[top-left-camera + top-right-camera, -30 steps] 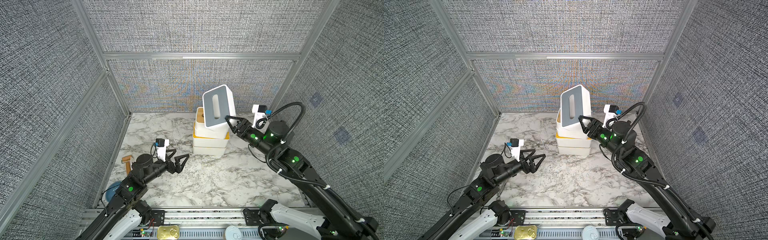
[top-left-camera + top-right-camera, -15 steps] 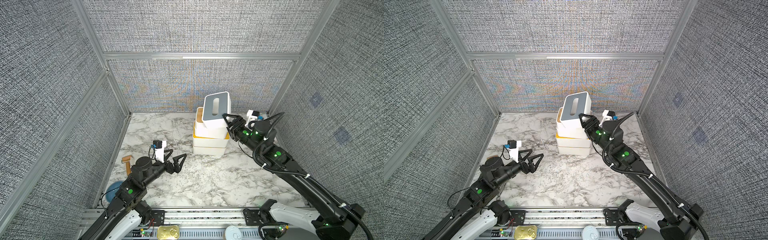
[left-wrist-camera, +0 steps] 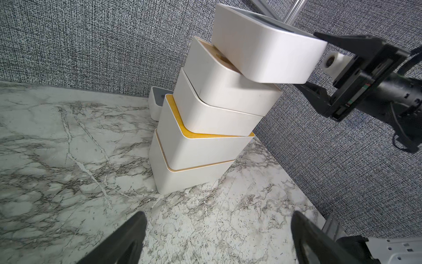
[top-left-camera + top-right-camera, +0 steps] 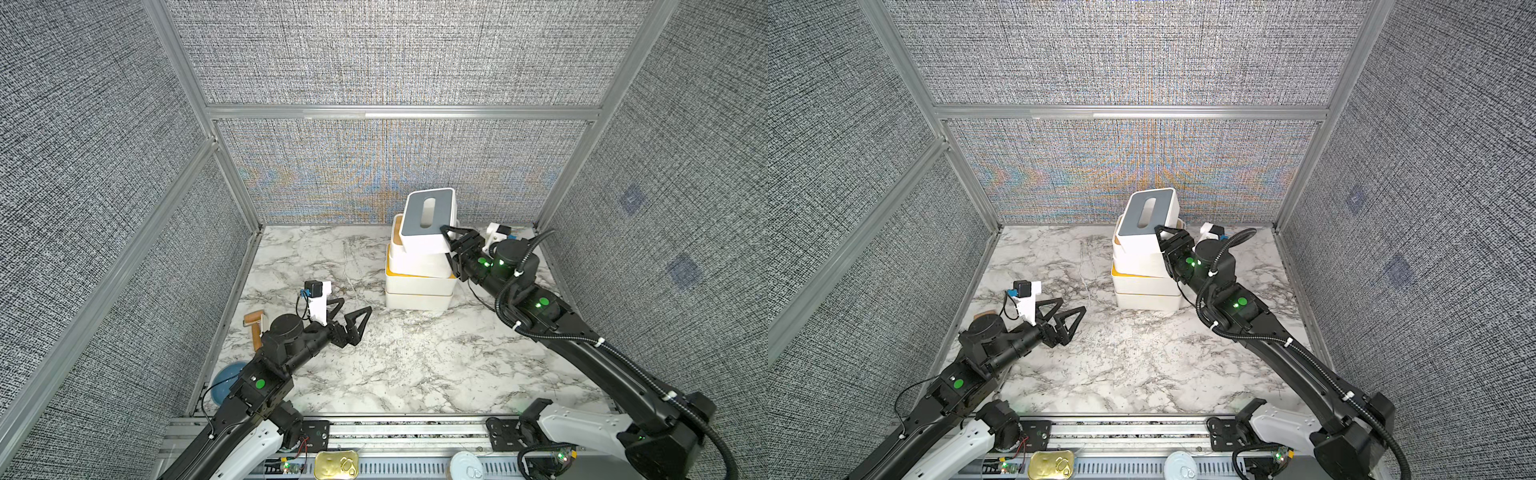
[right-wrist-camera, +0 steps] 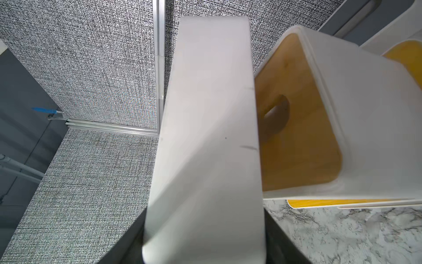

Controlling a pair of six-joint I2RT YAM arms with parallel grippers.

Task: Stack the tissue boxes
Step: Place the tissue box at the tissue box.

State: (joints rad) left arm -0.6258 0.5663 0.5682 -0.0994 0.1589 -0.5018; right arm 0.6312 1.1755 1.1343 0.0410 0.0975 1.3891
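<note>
Several tissue boxes form a slightly twisted stack near the back wall. Its top box shows a bamboo lid with an oval slot. My right gripper is shut on the end of a grey-lidded tissue box. That box is tilted, its low edge at the top lid. Another grey-lidded box stands behind the stack. My left gripper is open and holds nothing, high over the marble, left of the stack.
A wooden-handled tool and a blue bowl lie by the left wall near my left arm. A gold tin and a white can sit on the front rail. Fabric walls close in the back and sides.
My right arm has brought the grey-lidded box down from a steep raised tilt onto the top of the stack. The left arm has barely moved.
</note>
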